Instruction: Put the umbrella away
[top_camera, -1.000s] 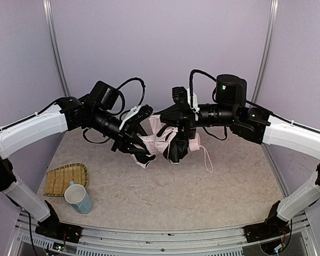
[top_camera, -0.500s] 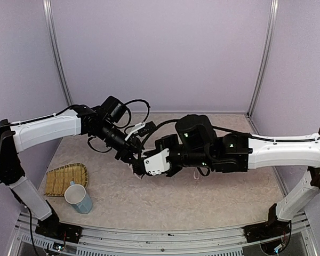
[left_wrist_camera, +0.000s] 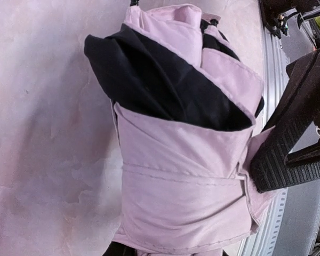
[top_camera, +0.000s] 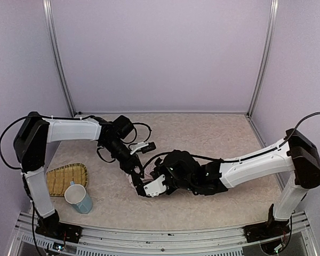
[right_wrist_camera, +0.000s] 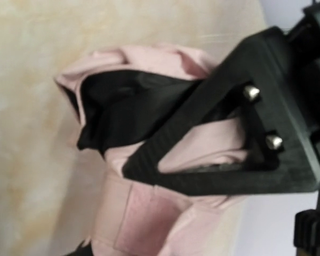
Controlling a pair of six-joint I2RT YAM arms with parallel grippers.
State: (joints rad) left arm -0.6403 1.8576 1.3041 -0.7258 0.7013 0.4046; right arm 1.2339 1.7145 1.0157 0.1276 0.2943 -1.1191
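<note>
Folded pink umbrella (left_wrist_camera: 186, 176) being lowered toward table (top_camera: 213, 138), right of blue cup (top_camera: 79, 198); L gripper (top_camera: 133, 169) clamps its fabric bundle; R gripper (top_camera: 145, 188) fully closed, against umbrella, nearer cup's level

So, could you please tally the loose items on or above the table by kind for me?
umbrella: 1
woven tray: 1
cup: 1
Total: 3
</note>
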